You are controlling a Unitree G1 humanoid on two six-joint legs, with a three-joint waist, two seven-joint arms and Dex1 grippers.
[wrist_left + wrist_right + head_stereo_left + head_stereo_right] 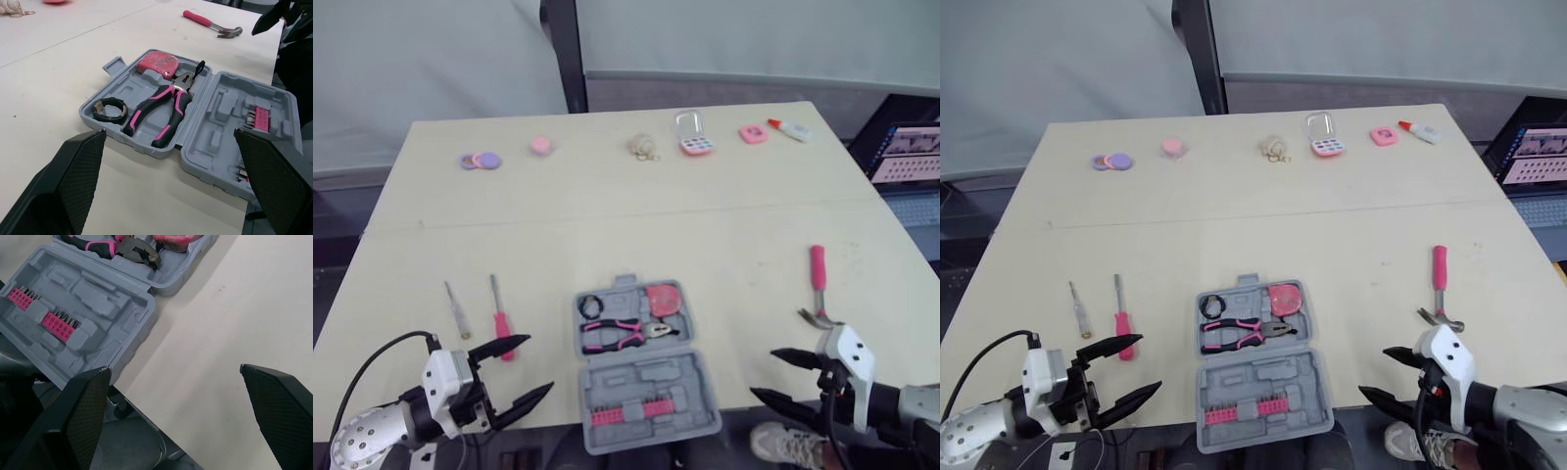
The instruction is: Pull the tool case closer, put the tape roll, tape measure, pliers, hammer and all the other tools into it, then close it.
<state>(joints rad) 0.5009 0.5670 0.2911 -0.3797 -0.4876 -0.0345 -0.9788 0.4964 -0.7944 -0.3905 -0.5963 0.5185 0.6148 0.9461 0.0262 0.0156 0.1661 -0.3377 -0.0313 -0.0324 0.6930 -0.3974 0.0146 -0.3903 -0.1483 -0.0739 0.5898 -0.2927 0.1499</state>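
Here, tool case (646, 380) open, pliers (620, 334) inside; hammer (818, 279) outside; left hand (539, 363) spread, right hand (762, 373) spread

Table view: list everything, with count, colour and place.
tool case: 1, grey, open, near edge centre
pliers: 1, pink-black, in case
tape measure: 1, pink, in case
tape roll: 1, black, in case
bit holders: 2, pink, case's near half
hammer: 1, pink handle, right of case
screwdrivers: 2, one pink, one pale, left of case
small items: several, mostly pink, far edge
left tool: black, open, near left
right tool: black, open, near right
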